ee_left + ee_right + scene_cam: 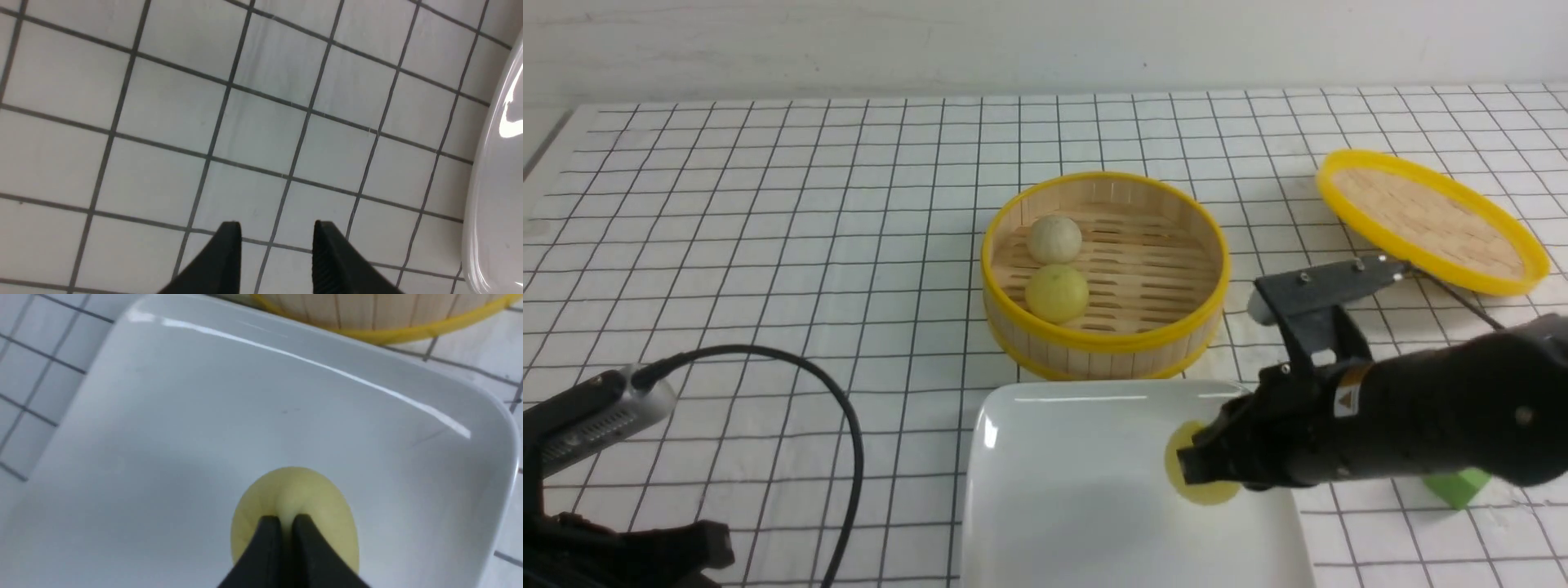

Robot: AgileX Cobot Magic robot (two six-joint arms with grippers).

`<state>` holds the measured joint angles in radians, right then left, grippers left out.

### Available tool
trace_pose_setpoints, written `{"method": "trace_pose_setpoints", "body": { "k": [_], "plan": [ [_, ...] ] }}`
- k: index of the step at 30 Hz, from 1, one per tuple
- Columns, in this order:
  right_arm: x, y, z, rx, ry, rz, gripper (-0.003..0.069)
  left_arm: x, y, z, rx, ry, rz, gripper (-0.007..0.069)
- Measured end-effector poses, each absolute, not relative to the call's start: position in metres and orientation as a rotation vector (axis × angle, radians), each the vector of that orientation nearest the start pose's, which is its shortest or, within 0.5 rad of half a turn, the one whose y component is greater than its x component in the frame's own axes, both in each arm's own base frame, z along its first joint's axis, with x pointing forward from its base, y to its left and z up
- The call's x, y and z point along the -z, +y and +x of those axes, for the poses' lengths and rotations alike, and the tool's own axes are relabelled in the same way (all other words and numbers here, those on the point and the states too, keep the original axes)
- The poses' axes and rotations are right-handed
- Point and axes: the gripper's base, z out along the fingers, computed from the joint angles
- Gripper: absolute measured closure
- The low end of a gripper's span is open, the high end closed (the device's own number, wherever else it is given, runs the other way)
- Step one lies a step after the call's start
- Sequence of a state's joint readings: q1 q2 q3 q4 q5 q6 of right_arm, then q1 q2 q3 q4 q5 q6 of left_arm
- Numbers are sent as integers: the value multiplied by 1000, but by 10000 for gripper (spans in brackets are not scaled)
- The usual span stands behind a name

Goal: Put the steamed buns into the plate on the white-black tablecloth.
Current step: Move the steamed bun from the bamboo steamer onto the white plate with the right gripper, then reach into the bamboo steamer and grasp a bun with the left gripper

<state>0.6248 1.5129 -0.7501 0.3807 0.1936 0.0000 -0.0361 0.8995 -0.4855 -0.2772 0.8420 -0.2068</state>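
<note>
The white plate (1078, 490) lies on the white-black tablecloth (768, 245) at the front centre. My right gripper (1188, 469) is shut on a pale yellow-green steamed bun (1205, 488) and holds it down at the plate's right side; in the right wrist view the fingertips (269, 526) pinch into that bun (294, 494) over the plate (204, 437). Two more buns sit in the bamboo steamer (1104, 273): a greyish-beige one (1054, 238) and a yellow-green one (1057, 293). My left gripper (276, 228) is open and empty over the cloth, left of the plate's rim (494, 163).
The steamer's flat yellow-rimmed lid (1431, 219) lies tilted at the back right. A green cube (1458, 488) sits on the cloth right of the plate, partly behind my right arm. A black cable (841, 408) loops from the left arm.
</note>
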Motion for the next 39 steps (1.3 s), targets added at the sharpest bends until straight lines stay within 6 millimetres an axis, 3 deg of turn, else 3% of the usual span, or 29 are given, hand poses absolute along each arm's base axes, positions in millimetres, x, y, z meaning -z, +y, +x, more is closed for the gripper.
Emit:
{"method": "trace_pose_setpoints", "body": {
  "k": [3, 5, 6, 9, 12, 13, 14, 15, 16, 17, 19, 22, 27, 31, 35, 39],
  "plan": [
    [-175, 178, 243, -481, 2458, -313, 510, -227, -24, 135, 403, 2713, -430, 349],
    [-171, 178, 245, -474, 2458, -305, 412, -227, -24, 135, 403, 2713, -430, 349],
    [-171, 178, 245, -474, 2459, -305, 404, -227, -24, 135, 403, 2713, -430, 349],
    [-181, 175, 245, -486, 2488, -314, 297, -227, -24, 135, 403, 2713, -430, 349],
    [-214, 166, 241, -505, 2506, -368, 242, -227, -23, 136, 403, 2703, -430, 351],
    [-236, 159, 237, -512, 2481, -390, 249, -228, -23, 136, 406, 2691, -433, 358],
    [-240, 157, 237, -513, 2476, -388, 255, -228, -23, 137, 406, 2689, -433, 359],
    [-264, 145, 228, -503, 2454, -418, 302, -229, -24, 140, 417, 2668, -442, 384],
    [-270, 142, 225, -504, 2448, -424, 309, -229, -24, 140, 421, 2665, -445, 387],
    [-288, 129, 213, -479, 2431, -448, 379, -231, -25, 143, 431, 2656, -441, 422],
    [-306, 111, 195, -420, 2431, -481, 503, -237, -26, 152, 441, 2656, -407, 493],
    [-321, 84, 163, -316, 2482, -523, 657, -250, -29, 171, 462, 2675, -326, 596],
    [-315, 60, 127, -242, 2557, -530, 673, -276, -50, 219, 540, 2683, -114, 622],
    [-294, 55, 116, -236, 2580, -526, 673, -292, -100, 259, 581, 2671, 153, 622],
    [-278, 54, 116, -231, 2592, -523, 673, -296, -144, 291, 569, 2658, 253, 593],
    [-274, 55, 118, -234, 2568, -513, 671, -286, -191, 340, 468, 2635, 317, 473]
  ]
}}
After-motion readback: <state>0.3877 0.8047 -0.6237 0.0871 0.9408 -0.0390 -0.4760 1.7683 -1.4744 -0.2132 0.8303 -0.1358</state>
